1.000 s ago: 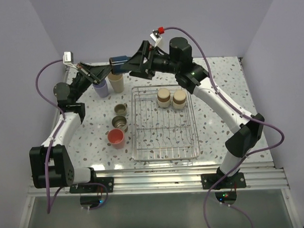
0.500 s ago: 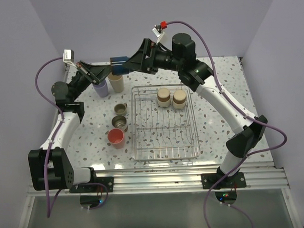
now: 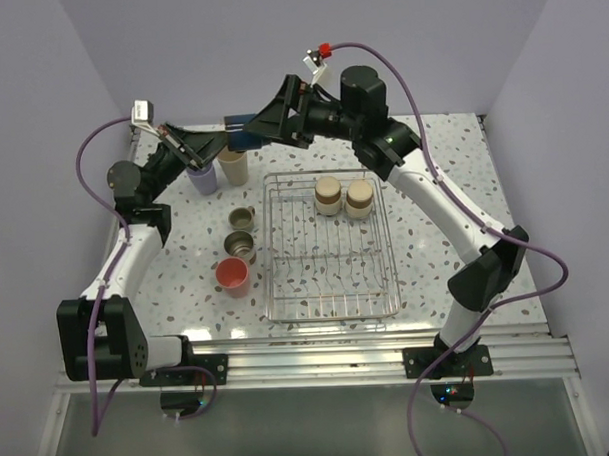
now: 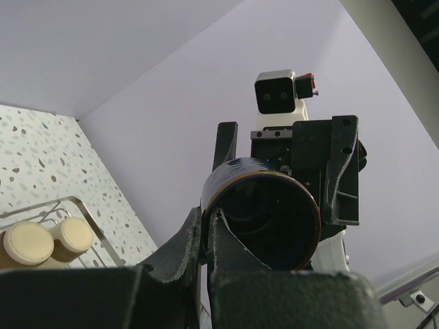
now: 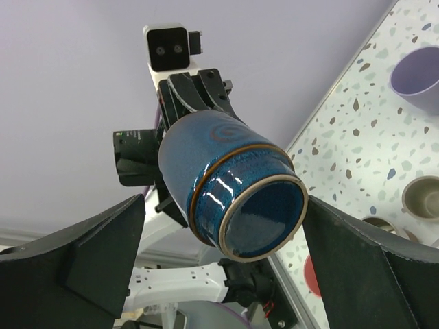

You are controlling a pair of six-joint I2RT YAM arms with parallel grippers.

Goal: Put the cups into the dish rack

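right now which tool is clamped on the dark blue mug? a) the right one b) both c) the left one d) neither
c, the left tool is pinched shut on the rim of the dark blue mug, while the right tool stands wide open on either side of it.

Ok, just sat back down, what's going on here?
The left gripper pinches the rim of the dark blue mug, holding it in the air over the far side of the table. The right gripper is wide open, jaws either side of the mug, not gripping: it looks like a handover. Two tan cups stand in the dish rack; five other cups sit on the table left of it.
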